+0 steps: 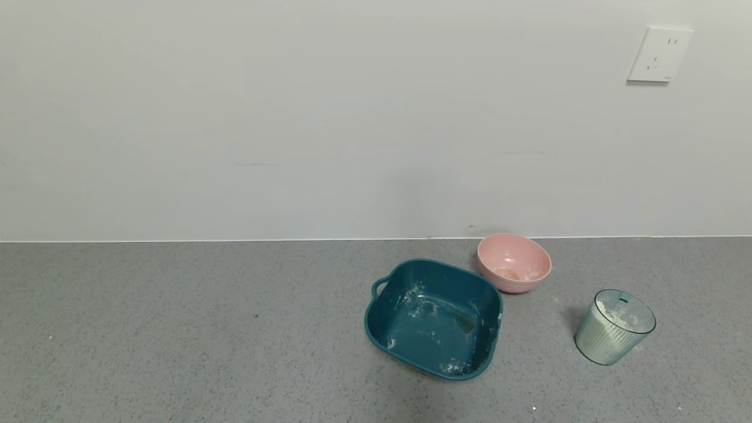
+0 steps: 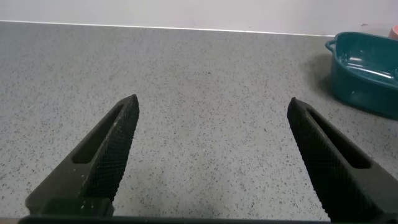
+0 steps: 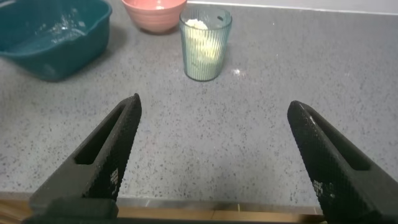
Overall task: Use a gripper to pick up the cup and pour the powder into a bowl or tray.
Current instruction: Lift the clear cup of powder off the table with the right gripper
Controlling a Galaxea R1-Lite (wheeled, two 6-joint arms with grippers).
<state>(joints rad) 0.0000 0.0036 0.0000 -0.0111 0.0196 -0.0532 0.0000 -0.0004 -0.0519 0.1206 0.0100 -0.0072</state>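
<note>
Right gripper (image 3: 211, 143) spread wide, empty; the upright cup (image 3: 205, 43) holding powder (image 3: 198, 25) stands ahead, well apart. Left gripper (image 2: 211, 143) likewise open, idle.

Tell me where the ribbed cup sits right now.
In the head view the cup stands upright on the grey counter at the robot's right, apart from the teal tub and the pink bowl.
</note>
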